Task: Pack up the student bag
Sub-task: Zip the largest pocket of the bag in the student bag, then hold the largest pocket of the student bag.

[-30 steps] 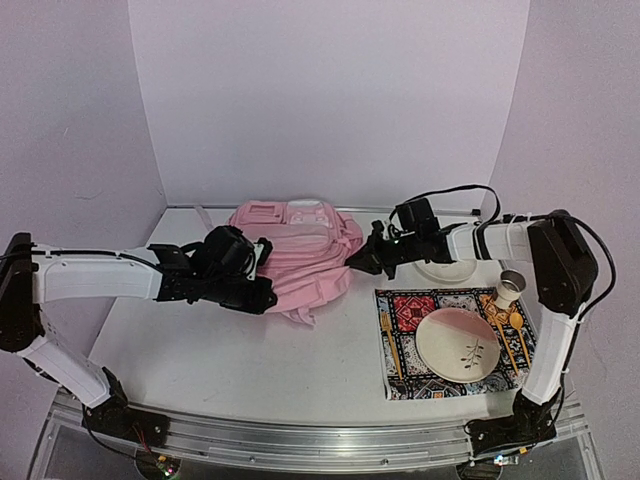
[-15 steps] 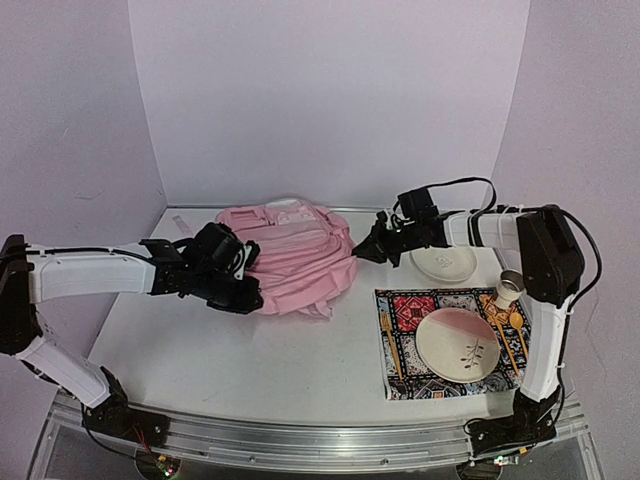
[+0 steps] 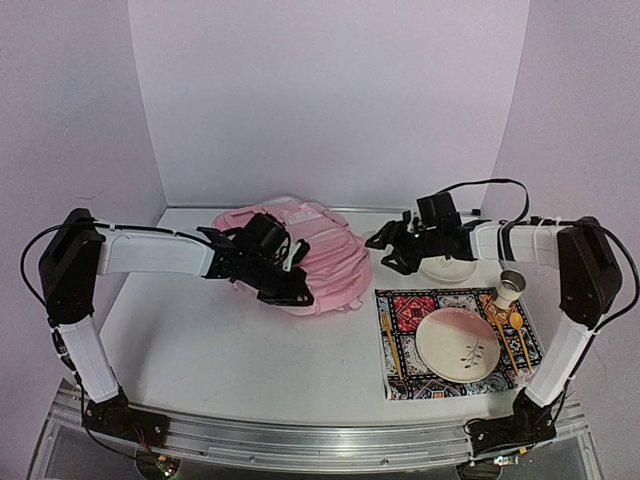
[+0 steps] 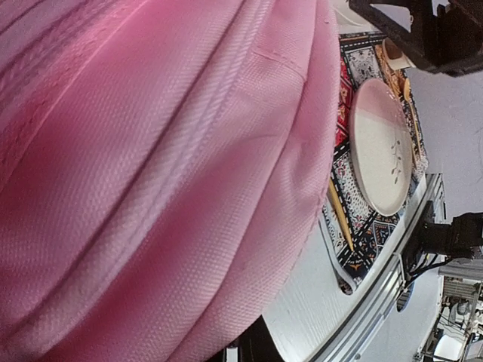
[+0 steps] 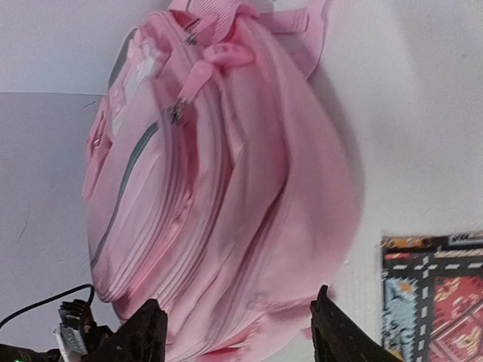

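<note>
While the left gripper clamps tight on its near hem, the student bag, a soft rounded mound of ribbed pink woven cloth with zipped seams, lies by the middle of the table's back edge. Just beside its right flank the right gripper stands with black fingers apart, holding nothing.

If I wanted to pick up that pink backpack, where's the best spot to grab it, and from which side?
Probably the top handle of the student bag, at its strap end, approached from above. It looks like a narrow band standing clear of the body, so jaws could close around it. The rest is soft, bulging fabric that would likely bunch or slip.
</note>
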